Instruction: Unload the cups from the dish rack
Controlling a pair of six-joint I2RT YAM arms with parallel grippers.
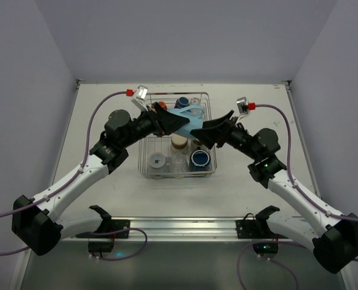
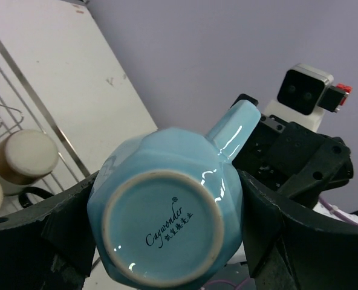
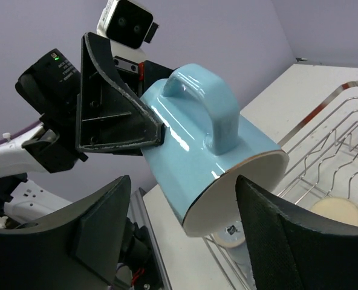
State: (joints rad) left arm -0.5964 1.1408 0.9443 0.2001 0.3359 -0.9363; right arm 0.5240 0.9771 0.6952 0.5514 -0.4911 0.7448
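Observation:
My left gripper [image 1: 172, 124] is shut on a light blue mug [image 1: 188, 117] and holds it on its side in the air above the dish rack [image 1: 144, 164]. In the left wrist view the mug's base [image 2: 164, 226] faces the camera, gripped between both fingers [image 2: 64, 226]. My right gripper [image 3: 182, 184] stands open around the mug's open rim [image 3: 239, 193], with a gap on the left side. Still in the rack are a dark blue mug [image 1: 200, 159], a cream tumbler [image 1: 178, 141], clear glasses [image 1: 158, 160] and an orange mug [image 1: 161, 106].
The rack stands mid-table between both arms, with white tabletop [image 1: 106, 199] around it. A second dark blue mug [image 1: 182, 101] sits at the rack's far end. Grey walls enclose the table on three sides.

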